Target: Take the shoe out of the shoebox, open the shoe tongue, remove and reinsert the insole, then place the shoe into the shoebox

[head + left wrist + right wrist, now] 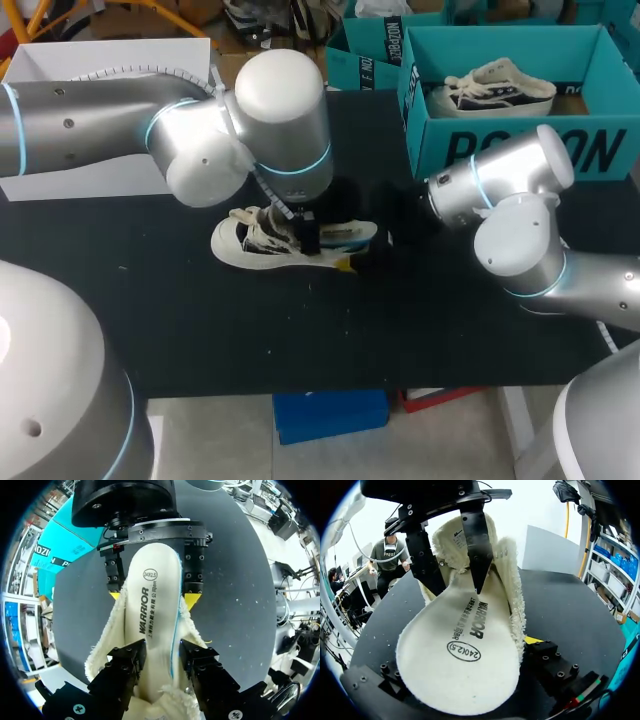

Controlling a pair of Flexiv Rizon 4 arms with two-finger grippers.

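A white shoe (262, 240) with pale laces lies on its sole on the black table (300, 330), toe to the left. My left gripper (305, 235) comes down into its opening and is part open at the white insole (150, 605), which sticks out of the shoe over the heel. The black fingers (125, 670) stand on both sides of the insole. My right gripper (355, 255) is at the heel, and its yellow tips (115, 596) press the shoe's fleecy collar (107, 635) from both sides. In the right wrist view the insole (465, 665) lies between the fingers of my right gripper (470, 672).
The teal shoebox (520, 150) stands open at the back right with a second shoe (495, 90) inside. A white open box (100, 60) is at the back left. Bare black tabletop lies in front of the shoe.
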